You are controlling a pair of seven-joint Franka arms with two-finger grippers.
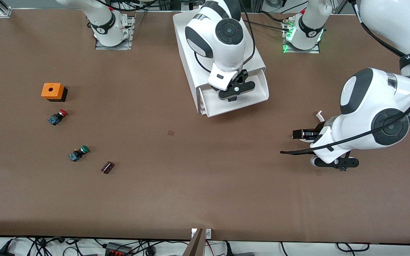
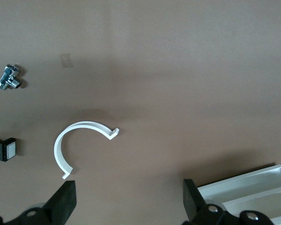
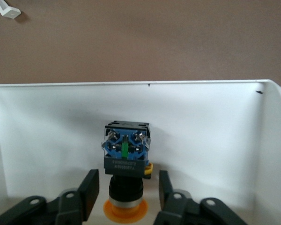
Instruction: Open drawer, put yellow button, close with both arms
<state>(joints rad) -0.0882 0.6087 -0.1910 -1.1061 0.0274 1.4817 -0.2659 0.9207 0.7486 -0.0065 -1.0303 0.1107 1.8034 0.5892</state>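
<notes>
The white drawer unit [image 1: 190,46] stands between the arm bases, its drawer [image 1: 260,93] pulled open toward the front camera. In the drawer [image 3: 47,140] lies the yellow button [image 3: 125,159], orange-yellow cap toward the wrist camera, blue and black body pointing away. My right gripper [image 1: 235,93] hangs over the drawer; in the right wrist view the right gripper [image 3: 127,178] is open, its fingers [image 3: 90,187] standing on either side of the button with a gap on each side. My left gripper [image 1: 297,134] waits open over bare table at the left arm's end, and the left gripper [image 2: 129,190] holds nothing.
A white curved strip [image 2: 79,131] lies by the left gripper, with a chrome fitting [image 2: 9,77] and a black switch [image 2: 4,149] near it. At the right arm's end sit an orange box [image 1: 52,91], a red-capped button [image 1: 58,116], a green-capped button [image 1: 79,152] and a small dark part [image 1: 107,167].
</notes>
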